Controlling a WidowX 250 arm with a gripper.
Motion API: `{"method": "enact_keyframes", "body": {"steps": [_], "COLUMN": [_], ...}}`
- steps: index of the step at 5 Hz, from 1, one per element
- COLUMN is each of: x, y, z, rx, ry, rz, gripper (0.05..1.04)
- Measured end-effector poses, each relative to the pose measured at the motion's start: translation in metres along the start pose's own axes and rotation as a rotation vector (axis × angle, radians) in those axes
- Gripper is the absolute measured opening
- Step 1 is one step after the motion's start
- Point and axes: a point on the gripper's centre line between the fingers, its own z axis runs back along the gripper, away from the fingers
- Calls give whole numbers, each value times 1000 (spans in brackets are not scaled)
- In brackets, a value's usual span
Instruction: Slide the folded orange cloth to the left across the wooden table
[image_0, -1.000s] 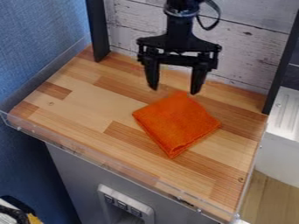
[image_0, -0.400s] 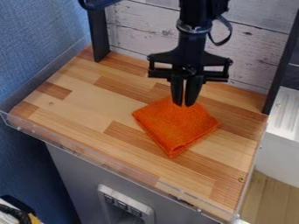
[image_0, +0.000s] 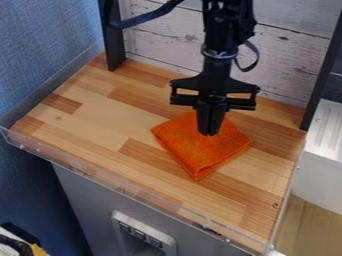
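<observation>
the way in lies open from the low, clear plastic rim (image_0: 120, 189) at the front, over bare wood on the left. behind, the white weathered plank wall (image_0: 160, 35) blocks passage, with an upright black post (image_0: 112, 45) at the back left corner and a slanted black post (image_0: 323, 75) at the right. the black two-finger gripper (image_0: 208, 134) takes up the space over the folded orange cloth (image_0: 204, 152).
</observation>
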Motion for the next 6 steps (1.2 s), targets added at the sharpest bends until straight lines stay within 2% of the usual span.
{"method": "enact_keyframes", "body": {"steps": [3,4,6], "x": [14,16,20], "y": [6,6,14], "z": [-37,-41,-42], "rx": [-53,-56,-47], "ry": [-4,-21,-41], "rz": [-6,-11,-114], "gripper": [63,63,63]}}
